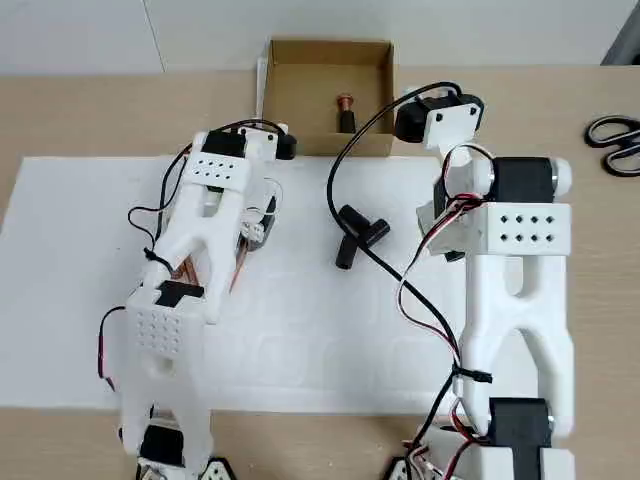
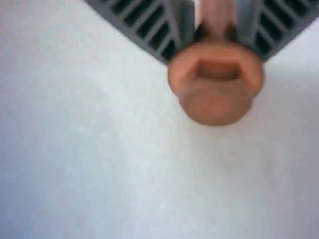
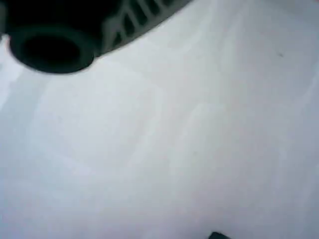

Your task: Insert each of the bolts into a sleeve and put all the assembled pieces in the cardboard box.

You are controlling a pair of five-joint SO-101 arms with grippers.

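My left gripper [image 2: 217,27] is shut on a copper bolt [image 2: 215,89], pinching its shank between dark ribbed fingers [image 2: 144,30] with its head just above the white mat. In the high view this gripper [image 1: 258,222] is left of centre. My right gripper [image 3: 55,22] is shut on a black sleeve [image 3: 50,50] with its open end showing, and stands over the mat at the right [image 1: 440,222]. Two loose black sleeves [image 1: 358,232] lie touching between the arms. The cardboard box [image 1: 280,95] at the back holds one assembled piece [image 1: 345,110].
A white mat [image 1: 300,340] covers the table between the arms. More copper bolts [image 1: 188,270] lie partly hidden under the left arm. A black cable [image 1: 345,150] loops from the right arm across the mat. Scissors [image 1: 615,140] lie at the far right.
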